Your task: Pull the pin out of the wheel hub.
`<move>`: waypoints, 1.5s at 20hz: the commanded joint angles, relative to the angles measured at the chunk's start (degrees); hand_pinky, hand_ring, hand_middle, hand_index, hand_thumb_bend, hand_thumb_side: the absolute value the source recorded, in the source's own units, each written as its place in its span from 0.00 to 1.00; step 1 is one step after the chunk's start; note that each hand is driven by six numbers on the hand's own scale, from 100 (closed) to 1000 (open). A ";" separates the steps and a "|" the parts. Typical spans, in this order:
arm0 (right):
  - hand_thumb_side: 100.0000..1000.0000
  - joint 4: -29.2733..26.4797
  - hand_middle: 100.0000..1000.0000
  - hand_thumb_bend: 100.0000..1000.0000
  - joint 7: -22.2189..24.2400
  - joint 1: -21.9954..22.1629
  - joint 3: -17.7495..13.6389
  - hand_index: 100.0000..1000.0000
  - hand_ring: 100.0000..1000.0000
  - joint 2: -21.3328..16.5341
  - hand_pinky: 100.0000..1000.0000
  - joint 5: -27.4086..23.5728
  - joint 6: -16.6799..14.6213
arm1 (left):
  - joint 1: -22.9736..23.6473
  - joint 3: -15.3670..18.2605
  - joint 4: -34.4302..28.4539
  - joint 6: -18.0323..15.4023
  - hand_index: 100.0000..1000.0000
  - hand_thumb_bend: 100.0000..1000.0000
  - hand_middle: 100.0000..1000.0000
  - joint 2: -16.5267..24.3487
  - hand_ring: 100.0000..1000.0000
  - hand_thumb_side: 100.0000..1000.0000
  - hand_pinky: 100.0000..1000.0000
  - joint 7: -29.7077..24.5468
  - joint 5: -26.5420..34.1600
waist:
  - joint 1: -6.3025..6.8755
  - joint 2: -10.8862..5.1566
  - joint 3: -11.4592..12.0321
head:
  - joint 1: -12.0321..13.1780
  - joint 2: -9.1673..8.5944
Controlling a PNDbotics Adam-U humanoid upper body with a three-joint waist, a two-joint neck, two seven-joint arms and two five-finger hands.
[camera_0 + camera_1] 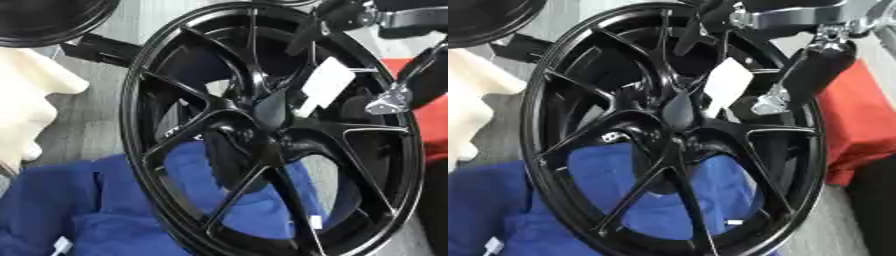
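Leftmost, a cream-coloured shape (26, 100) sits by blue cloth (79, 210) that runs under the black wheel (579, 65), which fills the middle. Near its hub (677, 112) hangs a white tag (726, 84); the pin cannot be made out. Upper right, the right hand (798, 90) reaches in, its fingers' grip impossible to tell, beside red cloth (859, 125).

A glossy black multi-spoke wheel hub (262, 135) lies face up, a white tag (325, 85) hanging by its centre.

black wheel hub (271, 135), blue cloth (96, 210), white tag (325, 82)
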 commanded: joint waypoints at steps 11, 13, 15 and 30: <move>0.00 4.49 0.80 0.41 0.02 -0.98 0.14 0.88 0.88 -0.26 0.86 1.84 -1.07 | -0.47 0.39 -1.14 -0.12 0.72 0.48 0.67 0.35 0.74 0.55 0.75 -0.13 0.23 | 0.25 -0.67 0.09 | -0.12 -0.73; 0.00 4.95 0.80 0.41 0.17 -0.98 0.22 0.88 0.88 -0.20 0.86 1.98 -1.25 | -0.47 0.41 -1.14 -0.11 0.72 0.48 0.67 0.32 0.74 0.55 0.75 -0.12 0.23 | 0.25 -0.65 0.08 | -0.12 -0.75; 0.00 5.43 0.80 0.41 0.28 -1.02 0.26 0.88 0.88 -0.09 0.86 2.11 -1.36 | -0.50 0.40 -1.14 -0.12 0.72 0.48 0.67 0.31 0.74 0.55 0.75 -0.12 0.22 | 0.25 -0.63 0.07 | -0.12 -0.77; 0.00 7.27 0.77 0.38 0.56 -1.16 0.45 0.82 0.87 0.33 0.85 2.73 -1.54 | -0.53 0.37 -1.14 -0.05 0.72 0.47 0.67 0.30 0.74 0.55 0.75 -0.20 0.21 | 0.35 -0.57 0.00 | -0.12 -0.84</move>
